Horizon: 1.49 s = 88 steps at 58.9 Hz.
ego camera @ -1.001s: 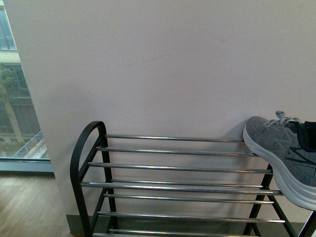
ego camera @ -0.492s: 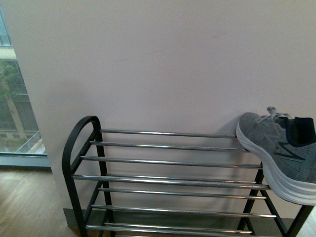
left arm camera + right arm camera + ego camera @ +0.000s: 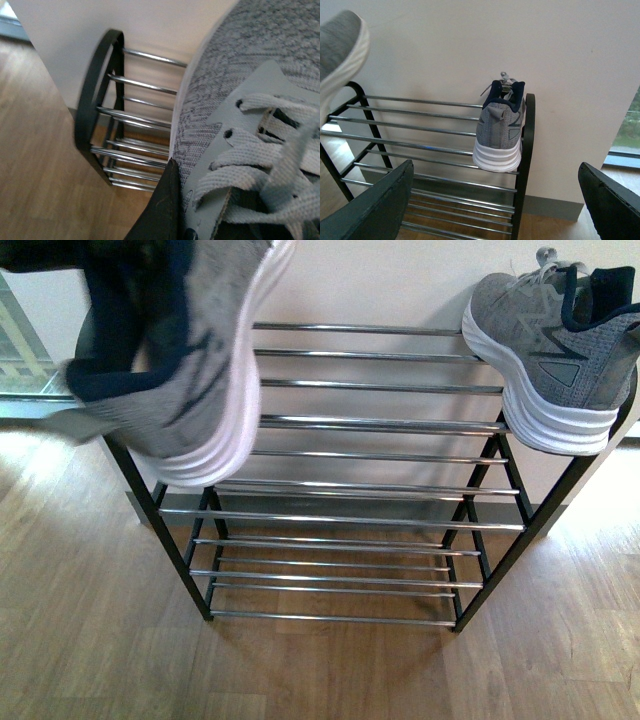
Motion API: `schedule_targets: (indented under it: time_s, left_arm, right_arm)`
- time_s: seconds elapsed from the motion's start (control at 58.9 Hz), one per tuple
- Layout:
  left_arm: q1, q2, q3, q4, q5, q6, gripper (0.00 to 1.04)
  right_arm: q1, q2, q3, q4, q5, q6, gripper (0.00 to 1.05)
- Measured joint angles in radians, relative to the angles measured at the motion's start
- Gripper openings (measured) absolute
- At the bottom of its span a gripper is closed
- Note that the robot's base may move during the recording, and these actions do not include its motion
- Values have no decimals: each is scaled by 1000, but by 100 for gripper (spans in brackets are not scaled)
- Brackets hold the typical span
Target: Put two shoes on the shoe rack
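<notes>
Front view — grey knit white-soled sneaker (image 3: 190, 360) is gripped by the left gripper (image 3: 165, 200), hung over the left end of the black-framed chrome-bar shoe rack (image 3: 380, 423), toe tilted up toward the wall; its twin sneaker (image 3: 545, 350) is parked at the right end — the right gripper (image 3: 496, 167) is spread, empty.

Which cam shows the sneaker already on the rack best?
Front view: the racked sneaker is large and side-on, sole on the rack. Right wrist view shows it small, heel-on. Left wrist view misses it; the held sneaker fills it.
</notes>
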Motion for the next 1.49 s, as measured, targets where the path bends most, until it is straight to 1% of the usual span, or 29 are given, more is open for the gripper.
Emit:
schedule_targets:
  time_s: [0.119, 0.271, 0.475, 0.594, 0.696, 0.797, 0.899, 1.052, 1.137, 1.205, 1.374, 1.493]
  left_arm:
    - [-44, 192, 223, -138, 19, -60, 2]
    - [-95, 405, 550, -323, 97, -142, 2]
    - [-179, 634, 945, -482, 163, -206, 2]
    - [-207, 735, 1105, -552, 173, -231, 2]
    - [-216, 810, 1214, -615, 150, -270, 2]
    - [-214, 856, 1275, -637, 124, -321, 2]
    - [-206, 860, 1273, -606, 136, -352, 2]
    - [-206, 856, 1209, -565, 134, -422, 2]
    - [-208, 855, 1156, -554, 107, -471, 2]
    - [-208, 858, 1147, -556, 118, -488, 2]
    - [-210, 884, 1187, -575, 144, -476, 2]
    - [-216, 925, 1281, -632, 158, -398, 2]
  right_arm:
    - [0, 0, 0, 0, 0, 0, 95]
    - [0, 0, 0, 0, 0, 0, 95]
    - [0, 0, 0, 0, 0, 0, 95]
    - [0, 0, 0, 0, 0, 0, 95]
    - [0, 0, 0, 0, 0, 0, 95]
    - [0, 0, 0, 0, 0, 0, 95]
    - [0, 0, 0, 0, 0, 0, 95]
    - [0, 0, 0, 0, 0, 0, 95]
    - [0, 0, 0, 0, 0, 0, 95]
    - [0, 0, 0, 0, 0, 0, 95]
    - [0, 0, 0, 0, 0, 0, 95]
    - [0, 0, 0, 0, 0, 0, 95]
